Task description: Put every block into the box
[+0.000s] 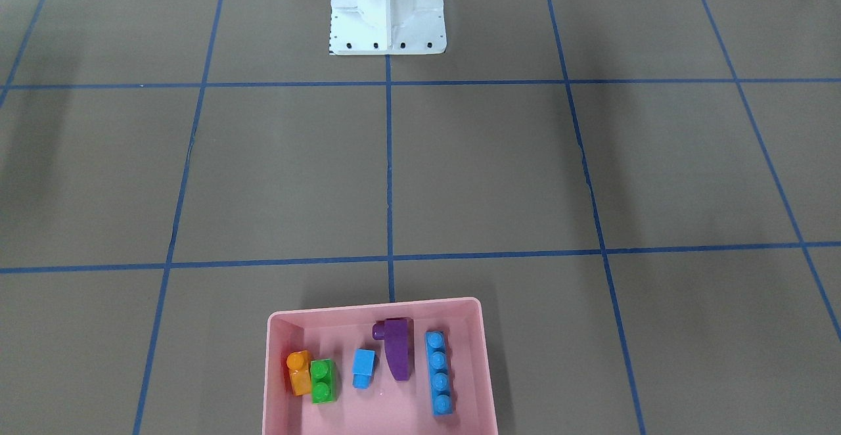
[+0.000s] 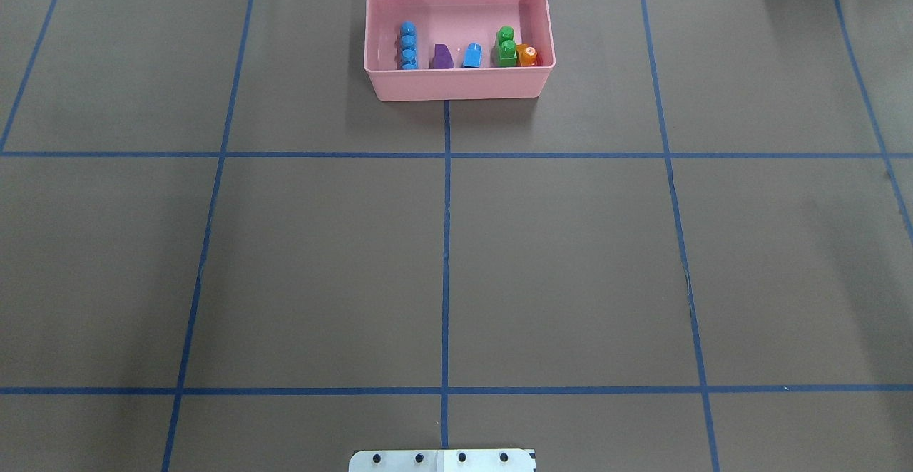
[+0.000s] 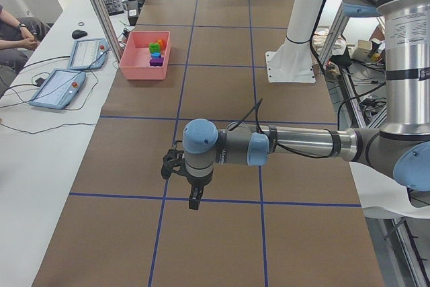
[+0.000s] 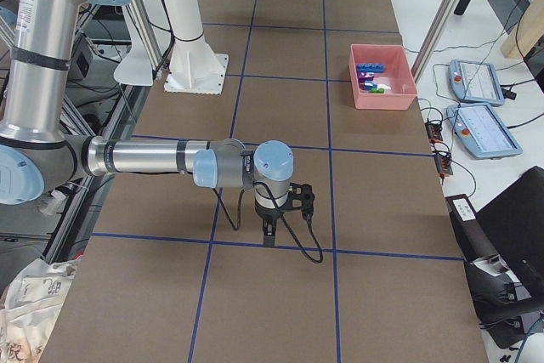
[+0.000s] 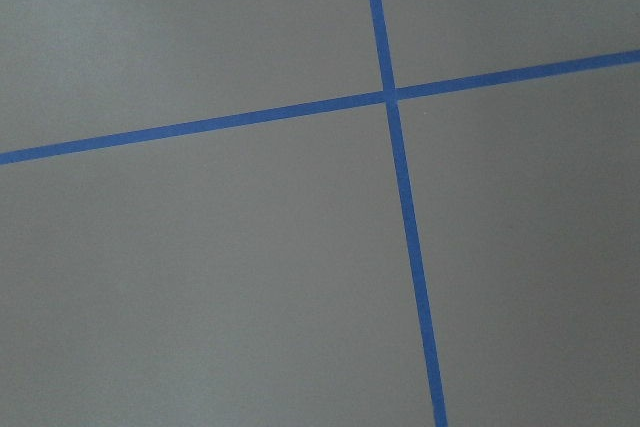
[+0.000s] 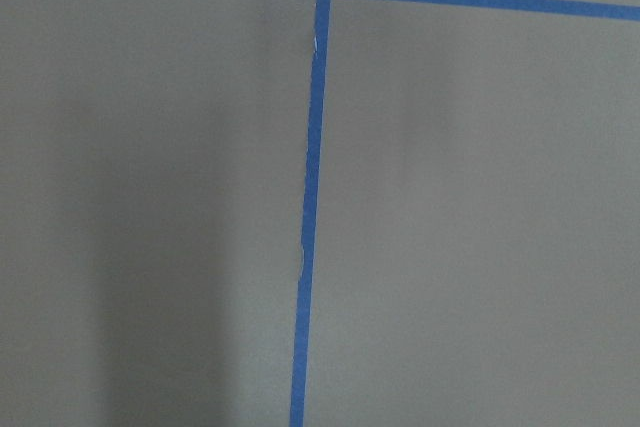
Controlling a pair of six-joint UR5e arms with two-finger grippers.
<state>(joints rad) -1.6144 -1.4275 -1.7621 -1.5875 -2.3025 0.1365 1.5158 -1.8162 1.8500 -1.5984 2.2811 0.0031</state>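
The pink box (image 1: pixel 374 305) stands at the table's far edge from the robot, also in the overhead view (image 2: pixel 456 87). Inside it lie the orange block (image 1: pixel 299 372), the green two-stud block (image 1: pixel 322 380), the small blue block (image 1: pixel 363 368), the purple curved block (image 1: pixel 397 349) and the long blue block (image 1: pixel 439 372). My left gripper (image 3: pixel 195 201) hangs over bare table near the robot's left end, fingers pointing down. My right gripper (image 4: pixel 269 234) hangs likewise at the other end. Both show only in the side views, so I cannot tell whether they are open or shut. Both wrist views show only the table.
Blue tape lines divide the brown table top. The white robot base (image 1: pixel 387 11) stands at the robot's edge, centred. Beside the table, two tablet-like pendants (image 3: pixel 57 87) lie on a white bench, with a person's arms (image 3: pixel 17 31) at its far end.
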